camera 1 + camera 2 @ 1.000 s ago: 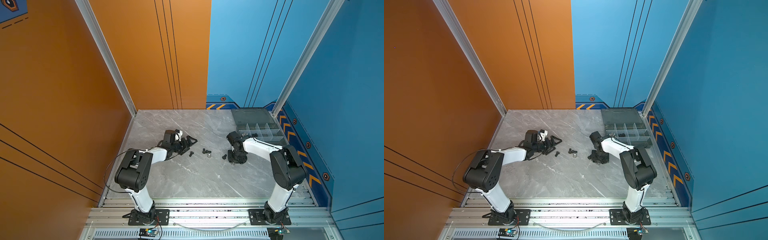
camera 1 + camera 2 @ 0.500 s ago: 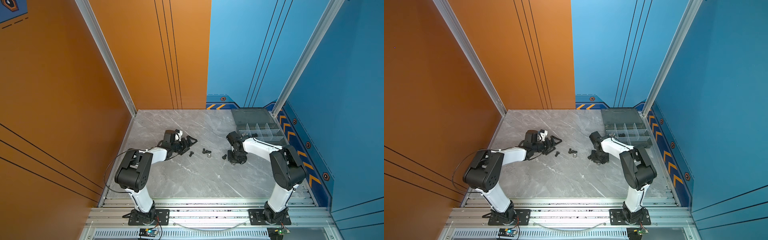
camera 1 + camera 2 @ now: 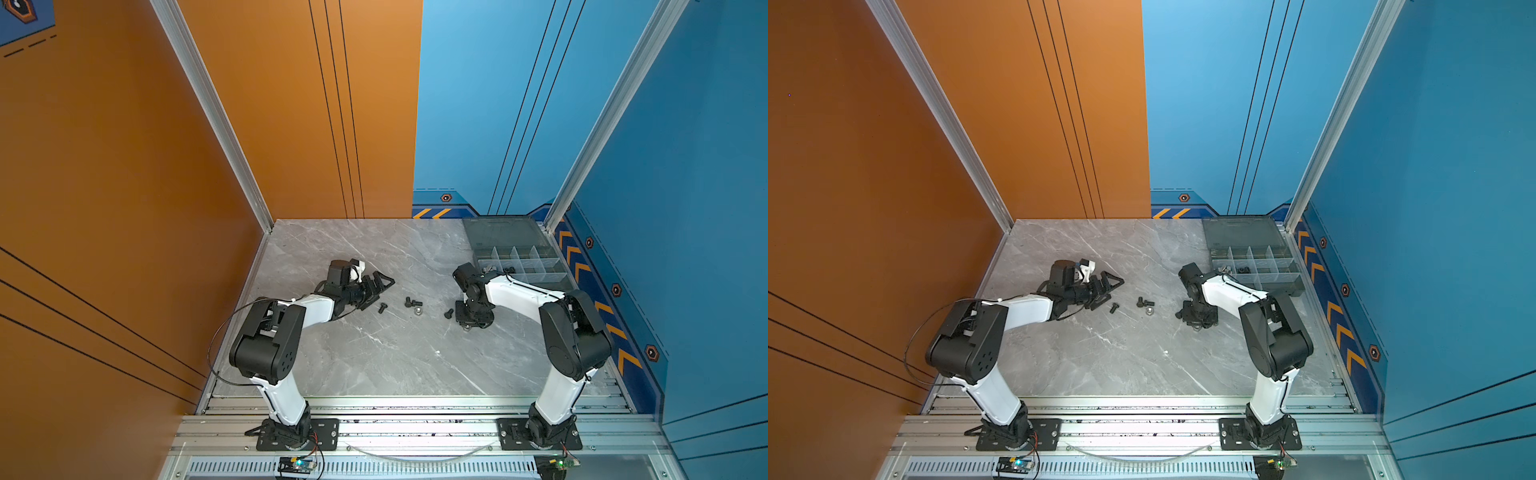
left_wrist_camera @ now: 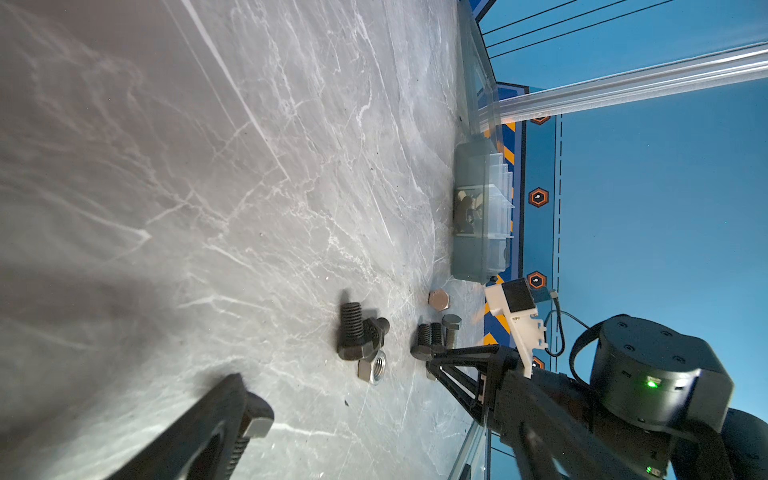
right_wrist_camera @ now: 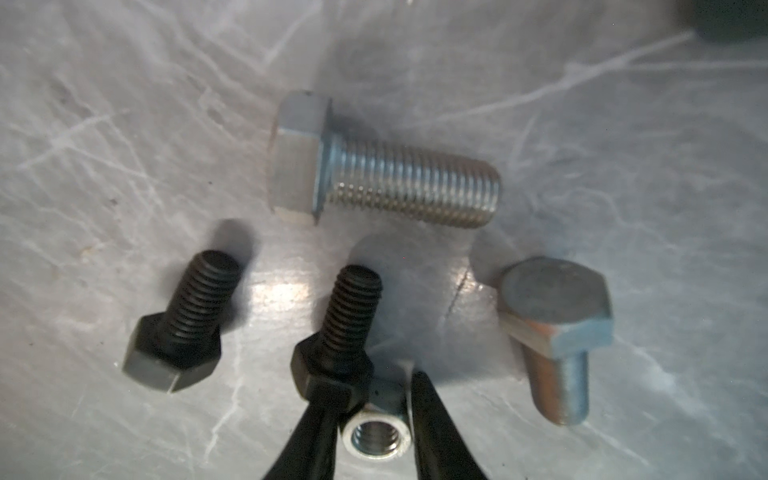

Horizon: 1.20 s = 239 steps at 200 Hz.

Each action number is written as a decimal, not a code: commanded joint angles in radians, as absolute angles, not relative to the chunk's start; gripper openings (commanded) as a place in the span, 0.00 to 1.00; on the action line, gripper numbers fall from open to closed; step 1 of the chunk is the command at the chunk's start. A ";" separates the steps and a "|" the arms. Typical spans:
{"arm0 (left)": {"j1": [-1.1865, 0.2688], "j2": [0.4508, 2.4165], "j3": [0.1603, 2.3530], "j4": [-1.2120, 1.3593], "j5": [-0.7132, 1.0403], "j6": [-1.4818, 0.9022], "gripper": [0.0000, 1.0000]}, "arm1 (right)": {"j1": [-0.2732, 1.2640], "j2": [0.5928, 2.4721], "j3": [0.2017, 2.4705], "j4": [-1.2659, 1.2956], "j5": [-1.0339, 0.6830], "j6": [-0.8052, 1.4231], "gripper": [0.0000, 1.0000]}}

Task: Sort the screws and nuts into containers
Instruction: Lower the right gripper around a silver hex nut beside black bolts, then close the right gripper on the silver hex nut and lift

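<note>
Two fingers (image 5: pixel 432 419) of the right claw (image 5: pixel 374 399) pinch a silver nut (image 5: pixel 376 436) low over the tabletop (image 3: pixel 374 361). The trouble sits right beside it: a black screw (image 5: pixel 336 332) lies with its hex head against one finger and close against the nut. If the claw rises from here, that head may be dragged along. It may also lever the nut out of the pinch, since the nut is small and smooth and is caught only near the fingertips. A nut that slips would likely roll among its neighbours, which all lie near: a second black screw (image 5: pixel 183 328), a long silver screw (image 5: pixel 382 166) and a short silver screw (image 5: pixel 557 332). A screw carried off by mistake would end up in the wrong one of the containers (image 3: pixel 524 261). Their organizer box (image 3: pixel 478 262) lies open at the far right corner, with a few pieces showing in the compartments nearest the arm. Whether the nut has left the surface I cannot tell.

In both top views the right arm stands with its elbow raised. Its forearm runs toward the middle and its wrist is bent so the claw points straight down, near the front of the box. The left claw (image 3: pixel 376 291) lies low and almost level on the other side, its jaws spread wide and empty. A lone black screw (image 3: pixel 382 307) lies just beside its fingertips, and a second silver nut (image 3: pixel 418 308) lies a little farther on, between the arms.
</note>
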State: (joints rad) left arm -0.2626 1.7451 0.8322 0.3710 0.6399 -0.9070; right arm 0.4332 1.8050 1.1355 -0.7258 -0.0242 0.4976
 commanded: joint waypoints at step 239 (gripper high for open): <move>-0.259 1.769 0.844 0.372 0.654 -0.901 0.98 | 0.440 1.777 1.078 -0.771 -0.028 0.489 0.34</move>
